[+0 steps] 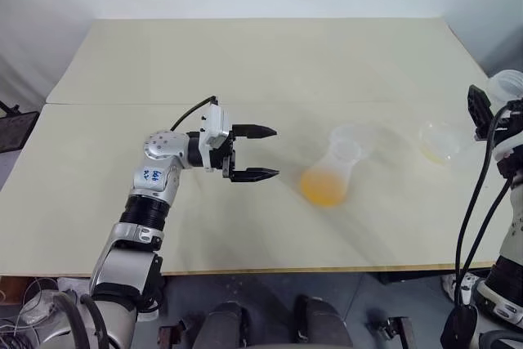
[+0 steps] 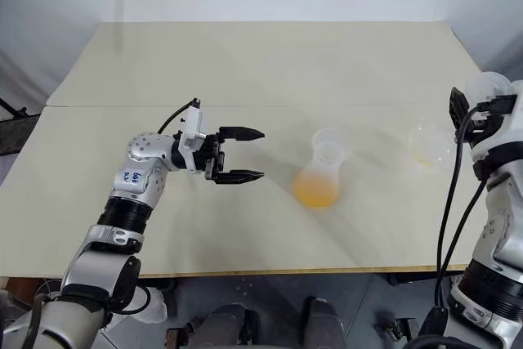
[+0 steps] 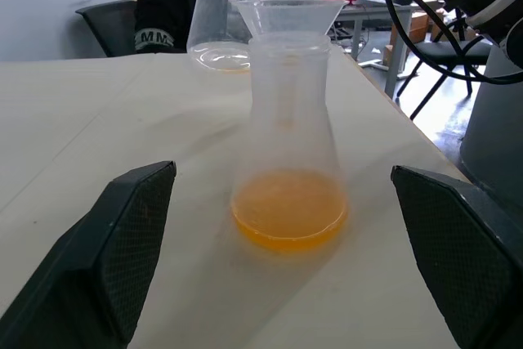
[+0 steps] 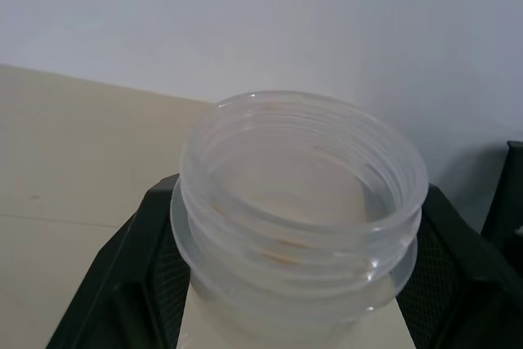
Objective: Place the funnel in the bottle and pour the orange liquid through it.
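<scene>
The right hand [image 4: 294,300] clenches the emptied flask [image 4: 298,210] by its neck; the left hand [image 1: 253,153] waits released beside the bottle [image 1: 328,177]. Setting the flask down tilted could topple it off the bench [image 1: 245,63].

Left end effector [image 1: 254,153] hovers level, fingers spread; right end effector [image 2: 482,108] at the edge, seemingly clamped.

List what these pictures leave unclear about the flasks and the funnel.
- Second flask in the right gripper: its body is cut off by the right wrist view's edge, so any leftover liquid is unseen.
- Funnel stem: blurred inside the bottle neck, left wrist view.
</scene>
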